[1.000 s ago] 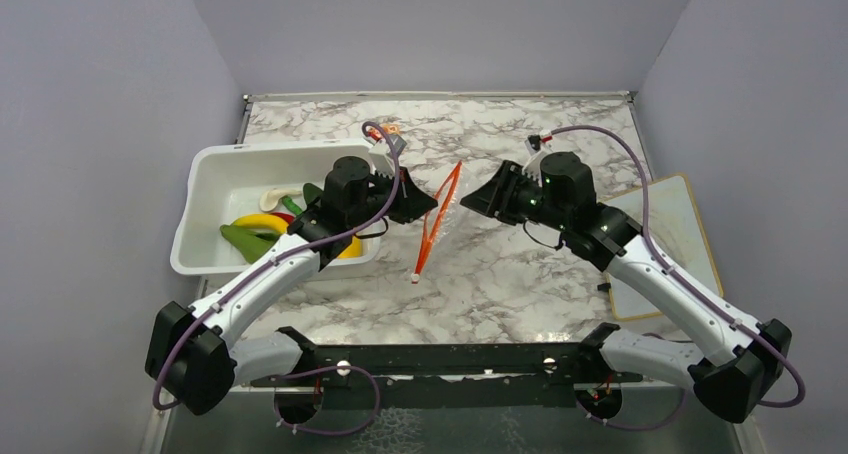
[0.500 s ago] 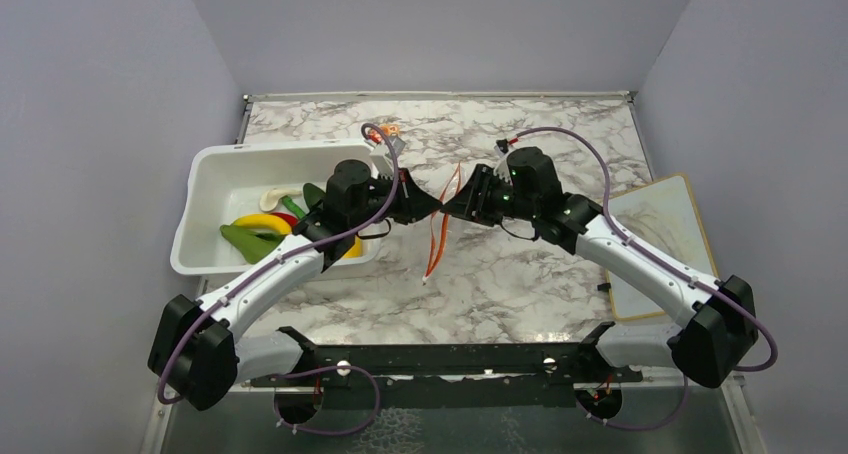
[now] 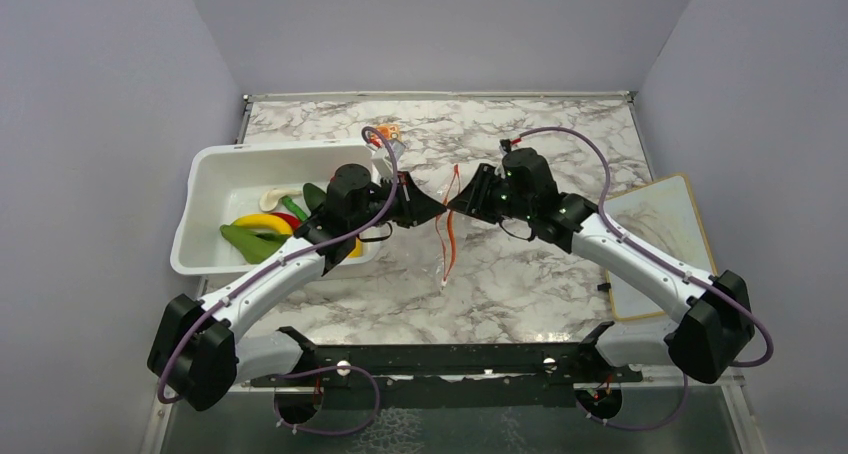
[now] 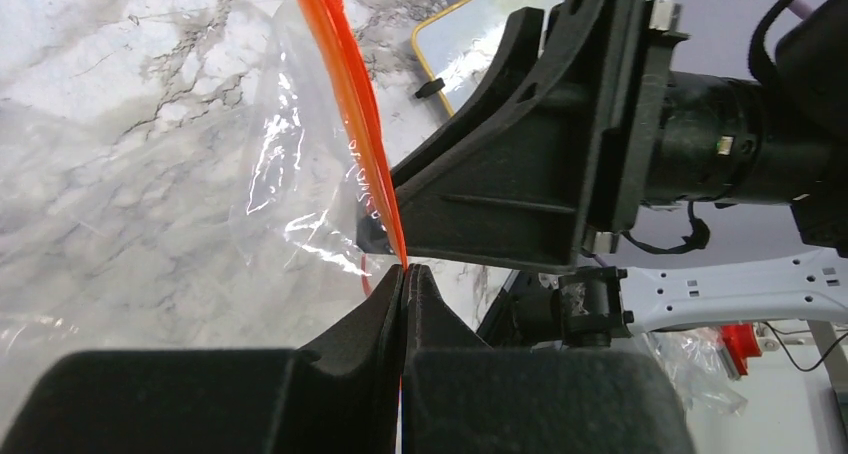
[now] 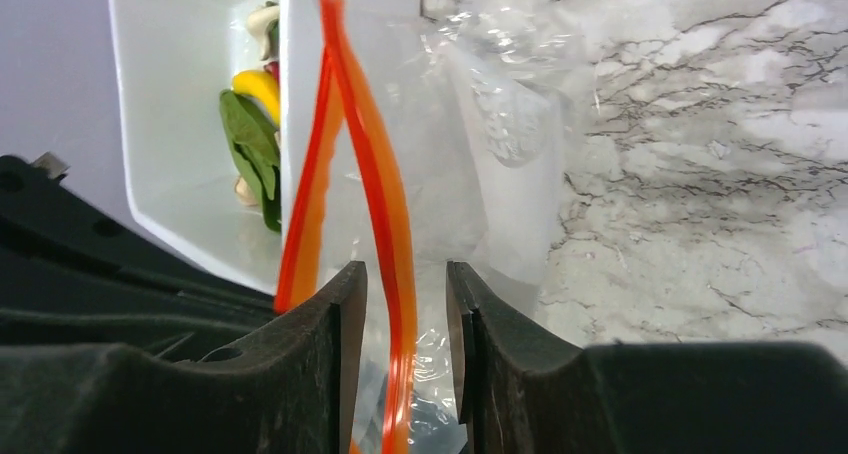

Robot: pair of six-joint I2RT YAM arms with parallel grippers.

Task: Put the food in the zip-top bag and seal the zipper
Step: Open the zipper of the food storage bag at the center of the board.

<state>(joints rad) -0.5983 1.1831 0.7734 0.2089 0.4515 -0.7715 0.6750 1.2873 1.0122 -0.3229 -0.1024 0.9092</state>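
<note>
The clear zip-top bag hangs between both grippers over the marble table. My left gripper is shut on one orange-red zipper strip at the bag's mouth. My right gripper faces it, open, with the other zipper strip standing between its fingers, a gap on each side. In the top view the left gripper and right gripper nearly meet. The zipper's white tab dangles low. The food, a yellow banana and green pieces, lies in the tub.
A white rectangular tub stands at the left, close to the left arm. A flat board with a tan rim lies at the right edge. A small orange object rests farther back on the marble.
My right arm has swung left up to the bag and its jaws have narrowed around one strip. The bag's mouth has drawn narrower and hangs straighter. My left gripper stayed shut on it.
</note>
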